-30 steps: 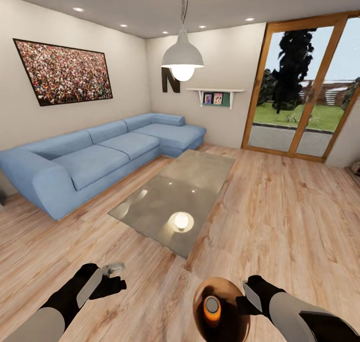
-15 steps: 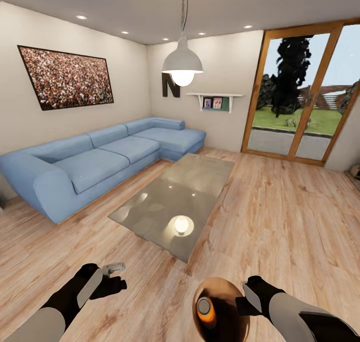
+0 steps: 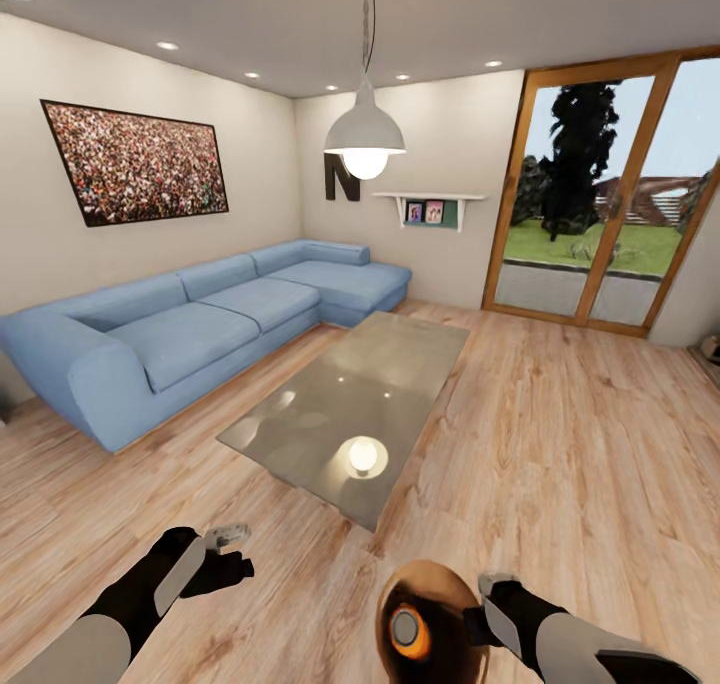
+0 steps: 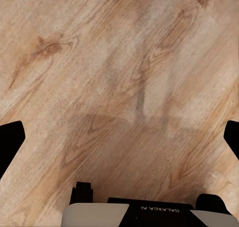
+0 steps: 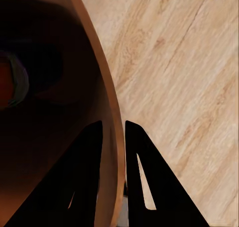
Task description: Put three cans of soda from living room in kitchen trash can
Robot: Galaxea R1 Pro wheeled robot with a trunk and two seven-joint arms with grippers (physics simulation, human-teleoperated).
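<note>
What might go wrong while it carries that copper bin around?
The right pincer holds the bin only by a thin pinch on its rim, so it may slip or swing. The bin looks tilted in the head view, and the can inside could roll out. The glass table lies just ahead; driving on could bump it.

Orange soda can (image 3: 409, 632) inside tilted copper bin (image 3: 440, 584), apparently.

Head cam high, facing sofa (image 3: 190, 334), both wrist cams close over wood floor (image 4: 119, 77), shared w/ head
</note>
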